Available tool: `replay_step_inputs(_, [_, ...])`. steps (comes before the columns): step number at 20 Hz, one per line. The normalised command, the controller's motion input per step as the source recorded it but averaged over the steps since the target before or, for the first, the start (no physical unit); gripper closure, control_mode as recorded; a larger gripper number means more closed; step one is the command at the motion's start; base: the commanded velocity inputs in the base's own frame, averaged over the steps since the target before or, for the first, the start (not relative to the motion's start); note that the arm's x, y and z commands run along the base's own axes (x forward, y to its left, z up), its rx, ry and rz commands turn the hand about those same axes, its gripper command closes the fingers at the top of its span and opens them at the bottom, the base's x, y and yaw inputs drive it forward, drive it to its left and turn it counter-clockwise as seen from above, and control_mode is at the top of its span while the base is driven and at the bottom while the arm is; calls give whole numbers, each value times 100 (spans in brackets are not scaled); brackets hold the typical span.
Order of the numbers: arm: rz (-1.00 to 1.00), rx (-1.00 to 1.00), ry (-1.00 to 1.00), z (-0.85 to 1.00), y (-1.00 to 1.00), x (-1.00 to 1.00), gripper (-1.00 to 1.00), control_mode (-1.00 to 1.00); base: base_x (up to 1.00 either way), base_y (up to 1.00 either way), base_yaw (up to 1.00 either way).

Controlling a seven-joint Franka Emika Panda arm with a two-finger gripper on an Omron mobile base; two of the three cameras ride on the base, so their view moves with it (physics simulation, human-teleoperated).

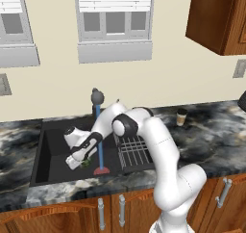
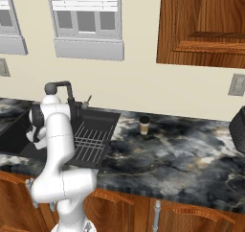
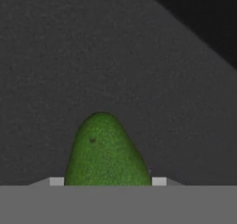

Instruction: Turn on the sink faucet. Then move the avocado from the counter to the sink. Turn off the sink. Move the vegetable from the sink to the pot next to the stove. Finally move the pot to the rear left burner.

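One avocado (image 3: 107, 151), green and pebbled, sits squarely between the two fingertips (image 3: 56, 181) of the claw (image 3: 107, 182), narrow end pointing away from the hand. Fills the gap from tip to tip, so reads as gripped at about half spread, jaws closed on the fruit. Shows as a small green patch (image 1: 86, 162) at the claw's tip (image 1: 80, 162) in the left base view, low inside the sink (image 1: 48, 152). Beyond the fruit, dark speckled basin floor, with a darker wall cutting across the far corner. Just beside the claw, toward the rack side, a thin blue stream of water (image 1: 99, 138) falls from the faucet (image 1: 97, 97) head above and ends in a reddish ring on the basin floor. Past the stream, a wire drying rack (image 1: 134, 150) lies in the adjoining part of the basin. Farther off on that same side, a paper coffee cup (image 1: 181, 116) stands upright on the marbled counter (image 1: 211, 135). Below the counter edge, wooden cabinet doors (image 1: 110, 210) with metal handles.
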Motion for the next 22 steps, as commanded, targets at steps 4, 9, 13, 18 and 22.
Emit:
replay_step_inputs(4, [0, 2, 0, -15, 4, 6, -100, -100, 0, 0, 0])
replay_step_inputs(9, [0, 5, 0, -1, 0, 0, -100, -100, 0, 0, 0])
replay_step_inputs(13, [0, 5, 0, 7, 0, 0, -100, -100, 0, 0, 0])
replay_step_inputs(18, [-3, 4, 0, 17, 0, -8, -100, -100, 0, 0, 0])
replay_step_inputs(22, [-7, 0, 0, 31, 7, -18, -100, -100, 0, 0, 0])
